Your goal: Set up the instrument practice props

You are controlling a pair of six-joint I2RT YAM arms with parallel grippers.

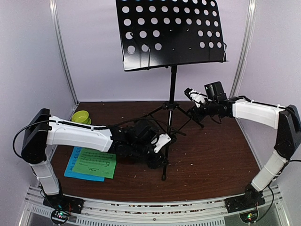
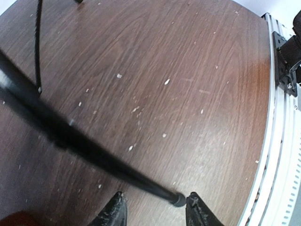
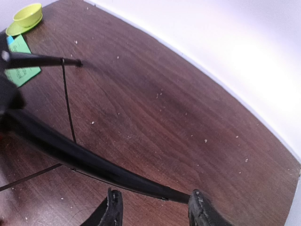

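Brown tabletop point(image 1: 221, 155) gives you open room right of the stand point(image 1: 172, 89), which is upright mid-table with walls close on both sides. Your left gripper point(image 2: 155, 201), arm stretched low, straddles the near leg's foot, jaws parted and unclamped. Your right gripper point(image 3: 155, 197) brackets the right leg likewise. Front-left, the green sheet point(image 1: 96, 164) overlaps the blue sheet point(image 1: 75, 170).

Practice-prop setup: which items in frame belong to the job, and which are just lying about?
Job:
- black music stand
- green sheet
- blue sheet, mostly under the green one

Lying about:
- lime-green bowl
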